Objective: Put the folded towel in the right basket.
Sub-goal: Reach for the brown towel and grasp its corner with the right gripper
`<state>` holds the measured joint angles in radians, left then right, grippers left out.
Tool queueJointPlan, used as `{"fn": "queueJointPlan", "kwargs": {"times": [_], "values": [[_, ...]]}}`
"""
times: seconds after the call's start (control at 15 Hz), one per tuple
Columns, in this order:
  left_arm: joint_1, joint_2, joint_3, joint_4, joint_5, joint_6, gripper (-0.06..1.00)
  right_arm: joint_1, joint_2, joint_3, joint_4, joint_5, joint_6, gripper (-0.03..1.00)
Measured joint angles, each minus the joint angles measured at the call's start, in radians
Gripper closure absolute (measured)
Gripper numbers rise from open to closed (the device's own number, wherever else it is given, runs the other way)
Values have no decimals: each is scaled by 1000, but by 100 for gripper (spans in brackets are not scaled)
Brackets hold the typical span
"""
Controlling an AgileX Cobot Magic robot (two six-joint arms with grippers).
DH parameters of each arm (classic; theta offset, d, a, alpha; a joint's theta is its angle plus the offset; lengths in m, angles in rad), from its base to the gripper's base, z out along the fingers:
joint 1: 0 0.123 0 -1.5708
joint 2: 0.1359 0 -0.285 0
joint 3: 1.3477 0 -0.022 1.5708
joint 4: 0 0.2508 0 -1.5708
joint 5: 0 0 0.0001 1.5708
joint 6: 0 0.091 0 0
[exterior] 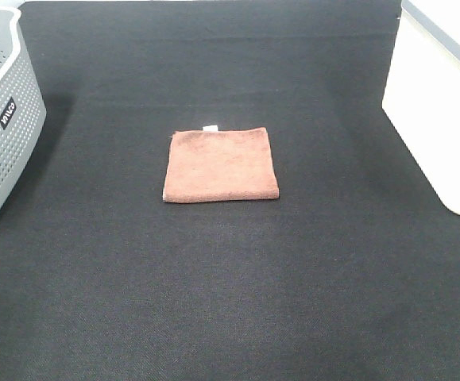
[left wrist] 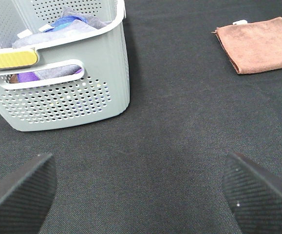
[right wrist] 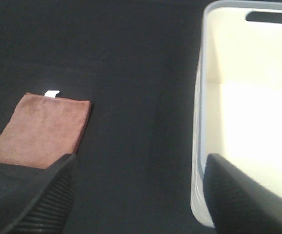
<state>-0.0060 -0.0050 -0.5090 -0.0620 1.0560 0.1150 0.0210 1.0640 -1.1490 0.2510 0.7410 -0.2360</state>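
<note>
The folded towel is a rust-brown square with a small white tag on its far edge, lying flat in the middle of the black table. It also shows in the left wrist view and the right wrist view. The right basket is large and white with a grey rim, at the far right; the right wrist view shows its empty inside. Neither gripper shows in the exterior high view. My left gripper is open and empty, well short of the towel. My right gripper is open and empty, between towel and basket.
A grey perforated basket with a black label stands at the far left. In the left wrist view it holds several cloths. The black table mat runs bare to the front edge.
</note>
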Motion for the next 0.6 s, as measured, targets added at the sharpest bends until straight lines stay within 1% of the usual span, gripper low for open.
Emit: {"fn": "queueJointPlan", "kwargs": {"times": [0.07,0.13,0.27,0.33,0.4,0.47,0.6], "values": [[0,0,0,0,0,0,7,0,118,-102,39,26,-33,28],[0,0,0,0,0,0,7,9,193,-161,60,48,-53,28],[0,0,0,0,0,0,7,63,315,-270,72,91,-64,28],[0,0,0,0,0,0,7,106,378,-314,72,106,-64,28],[0,0,0,0,0,0,7,166,461,-353,73,111,-54,28],[0,0,0,0,0,0,7,166,461,-353,73,111,-54,28],[0,0,0,0,0,0,7,226,569,-369,84,119,-36,28]]}}
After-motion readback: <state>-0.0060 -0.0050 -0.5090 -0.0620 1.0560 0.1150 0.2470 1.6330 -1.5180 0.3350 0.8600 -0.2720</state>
